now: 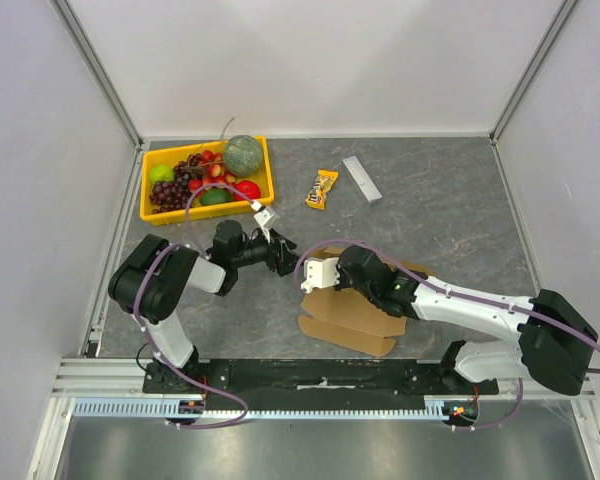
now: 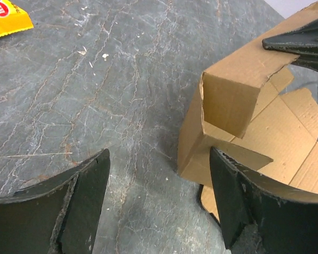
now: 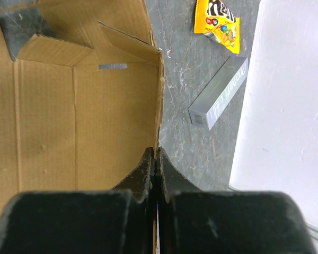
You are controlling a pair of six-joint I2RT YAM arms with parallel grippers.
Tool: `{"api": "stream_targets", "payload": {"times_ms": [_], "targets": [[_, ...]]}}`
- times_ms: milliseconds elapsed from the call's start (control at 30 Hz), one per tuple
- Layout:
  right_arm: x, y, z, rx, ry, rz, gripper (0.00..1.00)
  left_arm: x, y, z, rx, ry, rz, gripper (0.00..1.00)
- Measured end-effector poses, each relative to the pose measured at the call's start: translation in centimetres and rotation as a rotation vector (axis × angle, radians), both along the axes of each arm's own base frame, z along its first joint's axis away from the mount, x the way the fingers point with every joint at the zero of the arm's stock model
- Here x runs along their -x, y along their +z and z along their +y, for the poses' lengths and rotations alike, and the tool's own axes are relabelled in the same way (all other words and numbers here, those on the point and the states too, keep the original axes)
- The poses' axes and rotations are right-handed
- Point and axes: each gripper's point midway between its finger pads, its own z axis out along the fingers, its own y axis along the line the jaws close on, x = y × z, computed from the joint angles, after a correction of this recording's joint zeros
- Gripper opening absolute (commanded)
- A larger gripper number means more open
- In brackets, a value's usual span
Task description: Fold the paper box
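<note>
The left fingers [image 2: 87,185] stood wide apart, low over the desk [image 1: 430,200]. The paper box [image 1: 352,318] lay mid-desk to their right, its raised corner just beside one finger. The right fingers [image 3: 148,180] were pinched together on that raised wall's rim. The step appeared to be raising the walls. Next, the left fingers would need to press the corner flap inward.

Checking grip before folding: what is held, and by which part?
The right tool pinches the box by a raised flap's edge; the left tool is open, holding nothing.
</note>
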Motion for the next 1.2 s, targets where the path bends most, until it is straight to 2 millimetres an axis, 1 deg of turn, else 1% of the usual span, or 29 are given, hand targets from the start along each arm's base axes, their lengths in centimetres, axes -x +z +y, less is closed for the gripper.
{"api": "stream_targets", "payload": {"times_ms": [167,300,400,567,767,967,1200], "targets": [[-0.5,-0.3,-0.2,0.038,-0.005,-0.021,0.00,0.4,-0.6,-0.1,-0.019,-0.013,0.007,0.80],[-0.7,-0.1,-0.3,0.048,-0.006,-0.037,0.00,0.7,-1.1,-0.3,-0.024,-0.026,0.015,0.80],[-0.8,0.0,-0.2,0.049,-0.003,-0.047,0.00,0.9,-0.9,-0.6,-0.018,-0.043,0.008,0.80],[-0.5,-0.4,-0.1,0.051,0.009,-0.052,0.00,2.0,-1.0,-1.3,-0.008,-0.096,0.011,0.80],[-0.7,-0.3,0.2,0.024,0.013,-0.071,0.00,3.1,-0.3,-2.4,0.015,-0.161,-0.019,0.80],[-0.7,-0.1,0.7,0.000,0.019,-0.087,0.00,3.9,-0.8,-3.0,0.012,-0.193,-0.005,0.80],[-0.2,-0.6,1.1,-0.015,0.033,-0.091,0.00,4.5,-1.1,-3.9,-0.002,-0.196,-0.009,0.79]]}}
